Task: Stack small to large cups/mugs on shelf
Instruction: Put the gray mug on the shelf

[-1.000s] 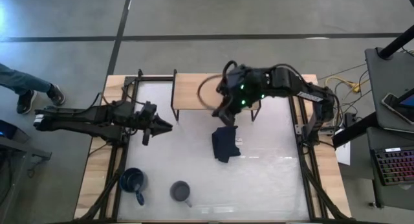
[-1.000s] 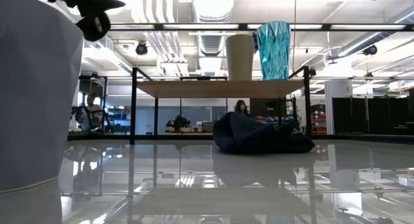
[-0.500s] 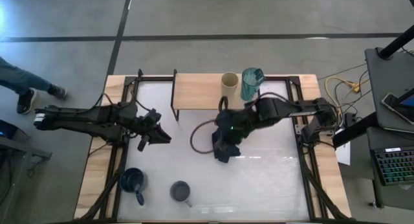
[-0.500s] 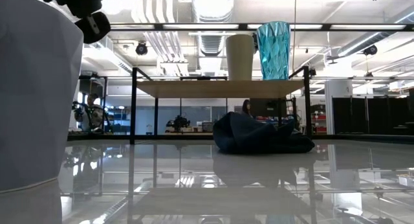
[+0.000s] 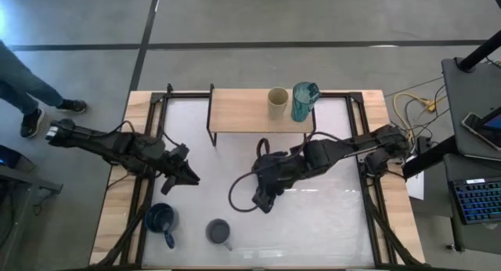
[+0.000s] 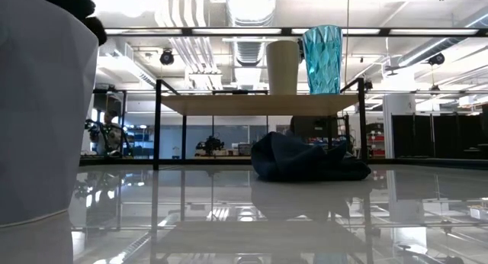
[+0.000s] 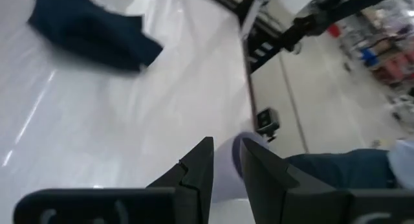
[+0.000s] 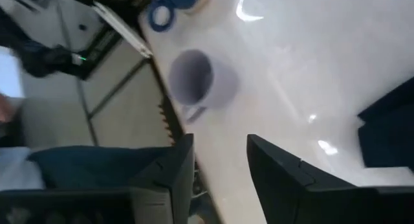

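a: since a second ago the right gripper (image 5: 261,199) has left the shelf (image 5: 239,110) and swung out over the middle of the tabletop (image 5: 329,224), across the navy cloth (image 6: 305,159). left gripper (image 5: 186,177) has crept toward the front-left corner too.

b: so what's already done?

a: beige cup (image 5: 277,102) and teal mug (image 5: 303,101) stand side by side at the shelf's right end, just beside each other, teal outermost. that reads as the big end of the row, with bare board to their left for the smaller two.

b: and the small ones?

a: dark blue mug (image 5: 161,219) sits near the front-left corner, grey-lavender mug (image 5: 218,232) by the front edge a little right of it. both upright on the tabletop, handles toward the front edge.

b: why is the right arm stretched out like that?

a: my guess is it's going for the grey-lavender mug. its wrist camera looks straight at that mug's open mouth, fingers (image 8: 174,172) spread with nothing between them.

b: left one?

a: its fingers (image 7: 197,175) sit a narrow gap apart, holding nothing, and a pale mug body shows just past them. it hovers near the left edge, close to the blue mug, probably lined up for that one.

b: the cloth?

a: lies mid-table, in front of the shelf, under the right arm. not part of the job as far as i can judge.
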Available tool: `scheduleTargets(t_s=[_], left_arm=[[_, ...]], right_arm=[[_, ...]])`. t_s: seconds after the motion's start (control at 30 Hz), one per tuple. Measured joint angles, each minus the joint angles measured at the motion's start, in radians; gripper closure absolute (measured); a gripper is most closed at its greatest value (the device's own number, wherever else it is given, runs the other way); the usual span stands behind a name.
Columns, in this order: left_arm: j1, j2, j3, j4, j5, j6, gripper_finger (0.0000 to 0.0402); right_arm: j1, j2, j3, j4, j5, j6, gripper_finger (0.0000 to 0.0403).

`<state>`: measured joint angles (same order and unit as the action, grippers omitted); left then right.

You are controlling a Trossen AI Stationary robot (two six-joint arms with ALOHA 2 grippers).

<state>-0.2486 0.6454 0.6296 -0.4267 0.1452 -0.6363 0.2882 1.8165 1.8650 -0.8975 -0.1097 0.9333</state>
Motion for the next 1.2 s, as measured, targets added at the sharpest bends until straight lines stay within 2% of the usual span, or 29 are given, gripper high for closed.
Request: scheduleTargets(t_s=[0.2, 0.3, 0.47, 0.67, 0.83, 1.07, 1.2], left_arm=[[-0.157, -0.011, 0.003, -0.044, -0.147, -0.063, 0.0338], [-0.216, -0.011, 0.013, -0.040, -0.185, -0.075, 0.0338], [-0.284, 0.023, 0.023, -0.043, -0.180, -0.142, 0.0338], [-0.365, 0.076, 0.021, -0.083, -0.153, -0.221, 0.0338], [-0.429, 0.128, 0.027, -0.058, -0.147, -0.249, 0.0338], [-0.474, 0.215, 0.028, 0.056, -0.147, -0.252, 0.0338], [-0.476, 0.262, 0.044, 0.068, -0.146, -0.261, 0.0338]], right_arm=[[0.002, 0.013, -0.026, 0.020, 0.018, -0.122, 0.0266], [0.002, 0.013, -0.027, 0.054, 0.041, -0.174, 0.0266], [0.002, 0.032, -0.019, 0.058, 0.026, -0.212, 0.0266], [0.007, 0.101, -0.022, 0.045, -0.080, -0.213, 0.0266], [0.007, 0.135, -0.022, 0.103, -0.097, -0.215, 0.0266], [0.001, 0.152, -0.016, 0.279, -0.129, -0.222, 0.0266], [-0.018, 0.152, 0.008, 0.280, -0.137, -0.223, 0.0266]])
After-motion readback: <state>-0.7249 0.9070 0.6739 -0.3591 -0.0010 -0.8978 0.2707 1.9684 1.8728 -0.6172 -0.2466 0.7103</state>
